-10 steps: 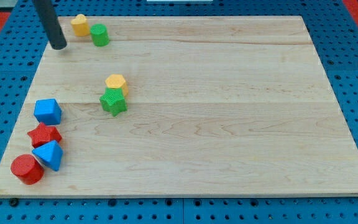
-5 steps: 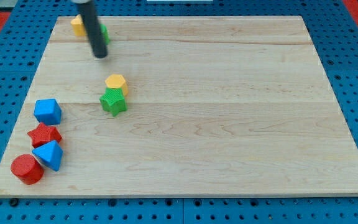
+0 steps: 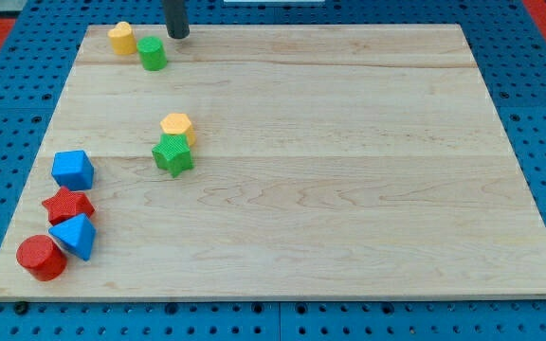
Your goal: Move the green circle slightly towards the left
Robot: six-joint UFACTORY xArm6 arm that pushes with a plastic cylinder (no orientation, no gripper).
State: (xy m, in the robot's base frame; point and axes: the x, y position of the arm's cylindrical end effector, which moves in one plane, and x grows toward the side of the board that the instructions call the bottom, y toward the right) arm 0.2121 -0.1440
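The green circle stands near the top left corner of the wooden board. A yellow block touches it on its upper left. My tip is at the board's top edge, just up and to the right of the green circle, with a small gap between them.
A yellow hexagon and a green star touch each other left of the board's middle. At the left edge lie a blue cube, a red star, a blue triangle and a red cylinder.
My tip moved from the far left of the board rightward, passed in front of the green circle, and now stands up and right of it. No block has moved.
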